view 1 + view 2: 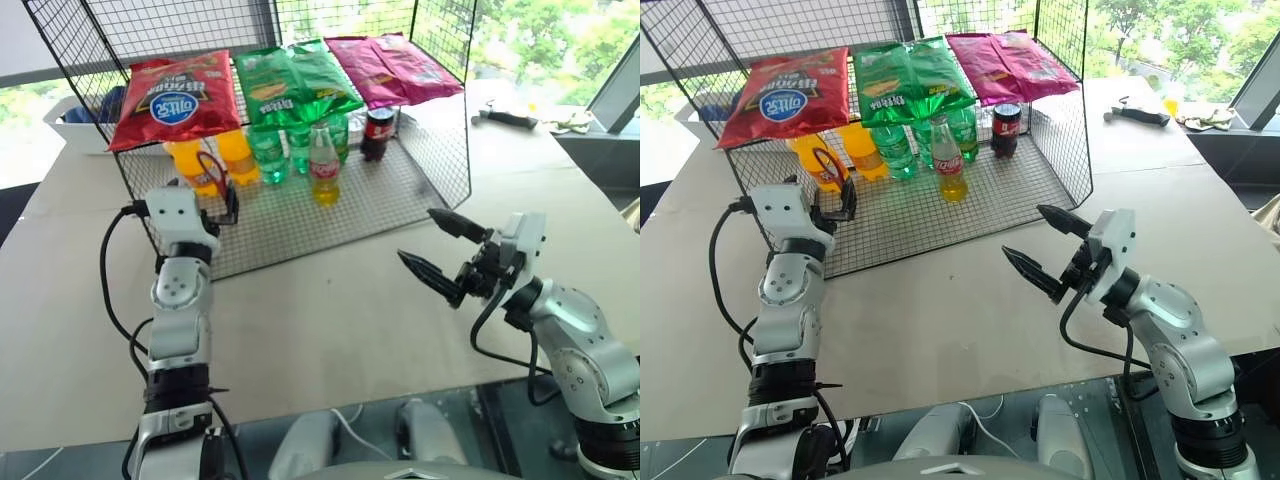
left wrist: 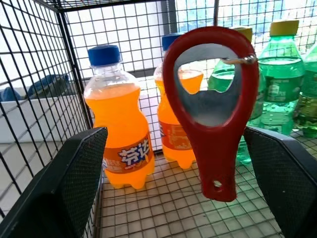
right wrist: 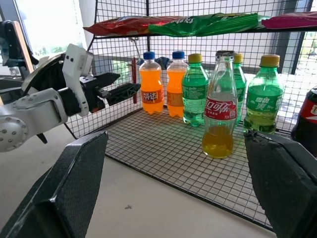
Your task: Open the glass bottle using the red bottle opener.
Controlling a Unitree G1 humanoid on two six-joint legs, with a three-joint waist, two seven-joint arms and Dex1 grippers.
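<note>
**Op A:** Honestly, my worry is the red bottle opener (image 2: 210, 111): it hangs on a hook at the wire rack's (image 1: 90, 60) upper shelf, so a sloppy close could knock it off.

**Op B:** And my left fingers (image 2: 64, 183)?

**Op A:** Spread wide either side of it, empty. The glass bottle (image 1: 323, 165) stands inside the rack; my right gripper (image 1: 440, 250) hangs over the counter (image 1: 330, 330), wide open, empty.
</note>
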